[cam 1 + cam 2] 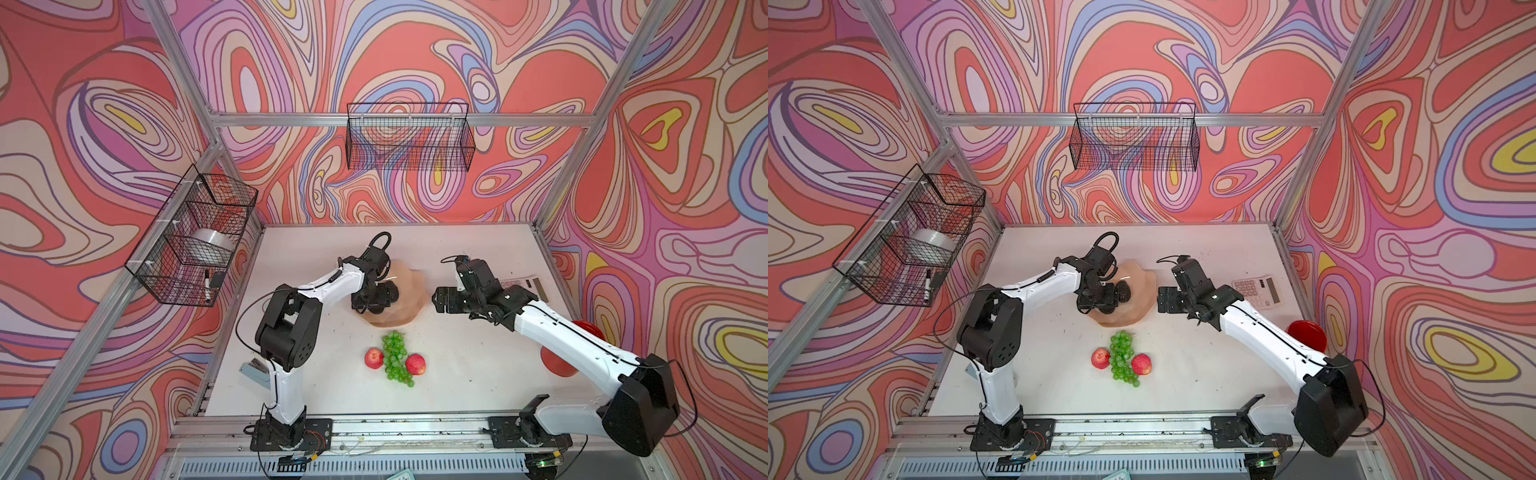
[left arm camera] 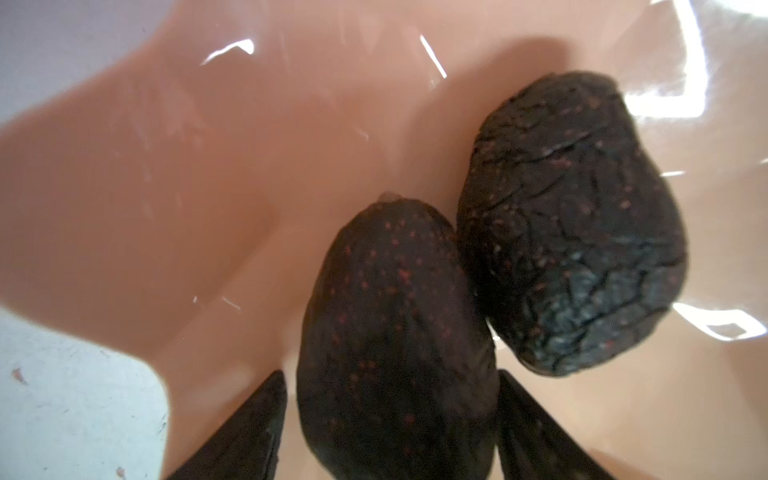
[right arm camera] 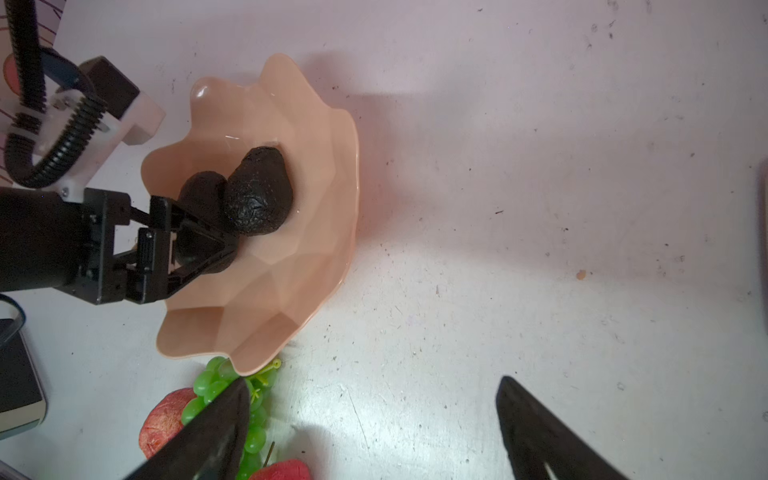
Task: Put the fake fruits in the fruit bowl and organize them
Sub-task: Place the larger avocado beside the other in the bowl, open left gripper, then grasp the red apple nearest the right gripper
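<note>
Apparently left gripper (image 2: 390, 374) sat parted around avocado (image 2: 395, 311) inside bowl (image 2: 166, 187); right gripper (image 3: 372, 379) gaped empty. Next needed: retreat, grab near apples (image 1: 374, 358), grapes (image 1: 394, 353).

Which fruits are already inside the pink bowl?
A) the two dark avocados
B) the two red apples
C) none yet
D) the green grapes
A: one avocado and a second avocado lie side by side in the fruit bowl, while the grapes, one apple and the other apple sit on the table.
</note>
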Controlling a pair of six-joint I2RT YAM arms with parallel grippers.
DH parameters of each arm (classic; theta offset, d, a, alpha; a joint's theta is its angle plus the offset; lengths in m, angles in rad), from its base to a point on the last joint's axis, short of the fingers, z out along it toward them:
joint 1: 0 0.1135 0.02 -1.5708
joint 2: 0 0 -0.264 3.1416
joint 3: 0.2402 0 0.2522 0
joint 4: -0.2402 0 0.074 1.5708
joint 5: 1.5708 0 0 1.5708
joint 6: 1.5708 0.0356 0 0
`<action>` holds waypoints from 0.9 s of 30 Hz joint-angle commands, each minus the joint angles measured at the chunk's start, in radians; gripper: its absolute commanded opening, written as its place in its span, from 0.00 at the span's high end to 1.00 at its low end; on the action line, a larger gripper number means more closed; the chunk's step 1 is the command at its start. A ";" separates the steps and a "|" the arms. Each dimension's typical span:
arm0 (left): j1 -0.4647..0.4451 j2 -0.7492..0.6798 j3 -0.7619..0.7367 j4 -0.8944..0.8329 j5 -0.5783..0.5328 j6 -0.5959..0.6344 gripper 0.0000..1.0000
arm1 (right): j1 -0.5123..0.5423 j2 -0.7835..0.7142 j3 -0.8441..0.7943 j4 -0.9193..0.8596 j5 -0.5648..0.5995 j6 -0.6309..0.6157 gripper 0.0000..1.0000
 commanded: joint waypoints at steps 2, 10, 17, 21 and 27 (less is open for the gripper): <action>0.002 -0.024 0.031 0.015 0.035 -0.023 0.20 | -0.002 -0.052 -0.034 -0.027 -0.048 -0.030 0.06; 0.002 -0.142 0.070 0.066 0.060 -0.030 0.21 | 0.124 -0.082 -0.061 -0.100 -0.081 -0.078 0.09; 0.042 -0.376 -0.025 0.167 -0.086 -0.017 0.18 | 0.306 -0.037 -0.098 -0.090 -0.024 -0.003 0.10; 0.126 -0.560 -0.191 0.258 -0.133 -0.061 0.13 | 0.371 0.029 -0.121 -0.037 -0.035 0.050 0.10; 0.220 -0.788 -0.378 0.295 -0.226 -0.055 0.05 | 0.426 0.129 -0.142 0.039 -0.053 0.111 0.12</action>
